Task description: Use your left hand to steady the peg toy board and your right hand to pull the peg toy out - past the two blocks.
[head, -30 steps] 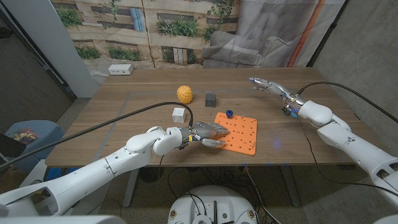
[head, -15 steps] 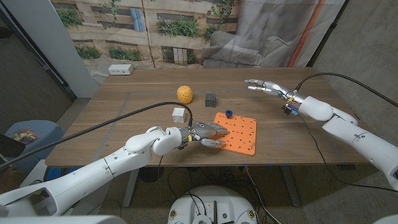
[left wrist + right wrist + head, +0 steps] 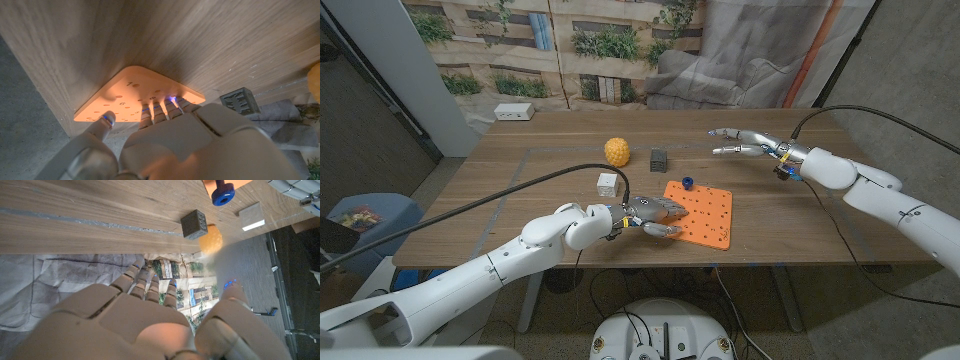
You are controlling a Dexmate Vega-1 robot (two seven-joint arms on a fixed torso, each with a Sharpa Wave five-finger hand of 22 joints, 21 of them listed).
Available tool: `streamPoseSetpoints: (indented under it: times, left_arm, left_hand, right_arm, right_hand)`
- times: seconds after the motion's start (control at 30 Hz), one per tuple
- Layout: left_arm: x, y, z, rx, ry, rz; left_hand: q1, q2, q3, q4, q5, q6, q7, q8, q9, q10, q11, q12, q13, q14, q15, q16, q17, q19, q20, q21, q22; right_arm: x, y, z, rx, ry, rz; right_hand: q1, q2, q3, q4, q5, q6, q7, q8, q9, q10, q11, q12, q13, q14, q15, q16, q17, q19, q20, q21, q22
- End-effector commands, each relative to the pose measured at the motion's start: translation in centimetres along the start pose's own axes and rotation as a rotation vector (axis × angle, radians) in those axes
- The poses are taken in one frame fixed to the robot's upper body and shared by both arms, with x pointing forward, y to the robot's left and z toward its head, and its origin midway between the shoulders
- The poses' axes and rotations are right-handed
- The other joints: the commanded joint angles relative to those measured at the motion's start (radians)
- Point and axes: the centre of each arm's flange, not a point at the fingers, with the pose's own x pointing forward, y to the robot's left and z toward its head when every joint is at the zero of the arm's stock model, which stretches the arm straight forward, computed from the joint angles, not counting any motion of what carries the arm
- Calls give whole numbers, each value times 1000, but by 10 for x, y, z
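The orange peg toy board [image 3: 703,212] lies near the table's front edge. A blue peg [image 3: 688,183] stands at its far left corner; it shows again [image 3: 223,192] in the right wrist view. My left hand [image 3: 650,215] presses its fingers [image 3: 165,107] on the board's [image 3: 127,95] near left part. My right hand [image 3: 745,143] hovers open over the table, behind and to the right of the board, fingers pointing left and apart from the peg. A dark grey block [image 3: 659,157] and a white block [image 3: 608,183] stand left of the peg.
A yellow ball [image 3: 616,150] lies behind the white block. A white power strip [image 3: 513,112] sits at the far left corner. Black cables trail along both arms. The dark block [image 3: 194,223] and ball [image 3: 212,238] also show past my right fingers.
My right hand has swung left and slightly toward the board, its fingers spreading. The left hand stays pressed on the board.
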Motion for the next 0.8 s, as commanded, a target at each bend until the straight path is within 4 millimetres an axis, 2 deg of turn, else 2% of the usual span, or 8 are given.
streamPoseSetpoints:
  times: [0.03, 0.2, 0.27, 0.4, 0.8]
  left_arm:
    - [1, -1, 6, -7, -5, -5]
    - [2, 0, 6, -11, -2, -4]
    - [2, 0, 5, -10, -3, -4]
    - [3, 0, 5, -11, -7, -8]
    - [4, 3, 4, -12, -9, -16]
  left_hand:
    - [9, 84, 2, -7, 6, 13, 1, 6, 2, 8, 1, 7, 4, 11, -56, 5, 2, 11, -169, 7, 4]
    - [9, 84, 2, -8, 6, 14, 2, 6, 2, 10, 1, 7, 4, 12, -56, 5, 2, 12, -169, 7, 4]
    - [9, 84, 2, -8, 6, 15, 2, 6, 2, 10, 1, 7, 4, 12, -56, 5, 2, 12, -169, 7, 4]
    - [10, 85, 3, -9, 6, 15, 3, 6, 2, 12, 2, 7, 4, 12, -56, 5, 2, 13, -168, 6, 4]
    - [11, 86, 5, -11, 6, 18, 4, 6, 2, 14, 2, 7, 4, 14, -55, 4, 2, 16, -167, 7, 4]
  right_arm:
    - [9, 0, 16, -212, 69, 118]
    - [13, 2, 24, -254, 91, 152]
    - [14, 2, 27, -266, 99, 169]
    - [18, 2, 32, -280, 110, 198]
    - [30, 1, 46, -365, 132, 269]
  right_hand:
    - [38, 2, 13, -19, -3, -18, 11, -5, 5, -25, 1, -1, 6, -16, 13, -4, 3, -12, 12, -3, 2]
    - [64, 6, 26, -24, 5, -19, 22, -2, 7, -38, 5, -1, 6, -30, 23, -6, 4, -24, 18, -4, 2]
    - [81, 7, 34, -27, 12, -21, 22, 0, 8, -42, 11, 1, 7, -36, 40, -5, 4, -28, 27, -4, 2]
    - [95, 3, 39, -29, 18, -25, 27, 0, 9, -51, 22, 1, 7, -39, 53, -4, 4, -32, 32, -3, 2]
    - [128, -15, 49, -31, 25, -27, 20, 4, 12, -85, 40, -1, 8, -49, 80, -2, 6, -28, 56, 2, 2]
